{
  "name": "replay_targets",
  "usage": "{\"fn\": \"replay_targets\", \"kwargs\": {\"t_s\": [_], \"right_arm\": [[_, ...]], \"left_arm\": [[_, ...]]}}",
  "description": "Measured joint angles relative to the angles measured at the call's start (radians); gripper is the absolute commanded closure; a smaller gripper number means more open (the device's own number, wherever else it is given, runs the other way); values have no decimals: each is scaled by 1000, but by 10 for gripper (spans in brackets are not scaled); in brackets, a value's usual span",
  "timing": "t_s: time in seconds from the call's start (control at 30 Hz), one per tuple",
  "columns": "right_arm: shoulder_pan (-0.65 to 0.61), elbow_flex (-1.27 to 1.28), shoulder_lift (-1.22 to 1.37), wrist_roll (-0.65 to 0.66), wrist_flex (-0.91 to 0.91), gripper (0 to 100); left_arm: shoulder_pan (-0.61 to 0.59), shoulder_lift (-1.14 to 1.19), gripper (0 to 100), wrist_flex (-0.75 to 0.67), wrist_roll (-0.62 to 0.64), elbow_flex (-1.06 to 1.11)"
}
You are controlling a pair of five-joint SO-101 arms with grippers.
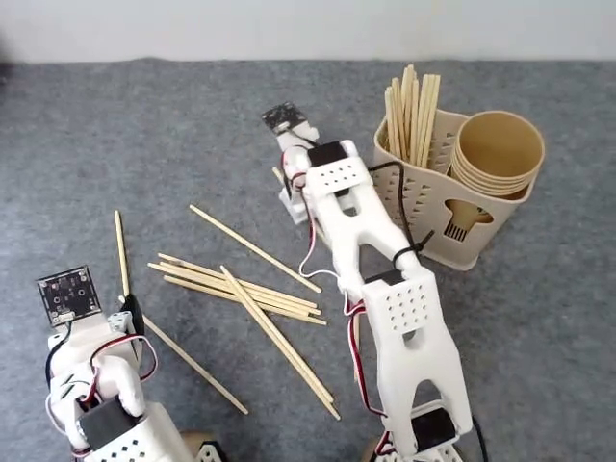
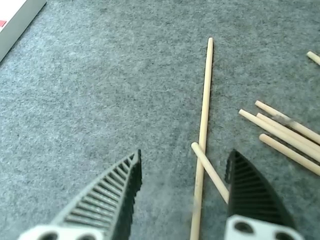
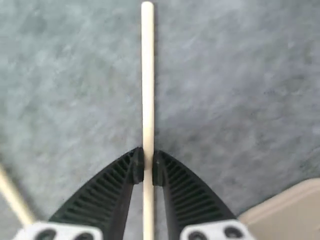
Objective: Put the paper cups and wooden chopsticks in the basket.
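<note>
**One chopstick gripped; basket part-filled**

Right gripper (image 3: pixel 147 167): fingers clenched on one chopstick (image 3: pixel 147 75), near the basket (image 1: pixel 435 241) toward the table's (image 1: pixel 96 125) far right corner. Basket holds one cup stack (image 1: pixel 499 149) and roughly seven upright sticks (image 1: pixel 412 111). About nine loose sticks (image 1: pixel 241 289) lie mid-table. Left gripper (image 2: pixel 182 175): fingers released, straddling two.

A wooden chopstick (image 3: pixel 147 75) is clamped between the closed, ribbed black jaws of the right gripper (image 3: pixel 148 167), its free length extended straight ahead over the grey carpeted surface (image 3: pixel 240 90). A second chopstick (image 3: pixel 12 197) is seen beside the gripper, and a beige corner of the basket (image 3: pixel 290 210) on the opposite side.
</note>
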Motion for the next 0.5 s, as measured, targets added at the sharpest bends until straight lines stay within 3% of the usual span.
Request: {"fn": "replay_targets", "kwargs": {"t_s": [0.33, 0.5], "right_arm": [[-97, -354, 2, 0, 417, 991], [-104, -491, -3, 0, 442, 991]], "left_arm": [[0, 0, 739, 0, 0, 0], [0, 0, 739, 0, 0, 0]]}}
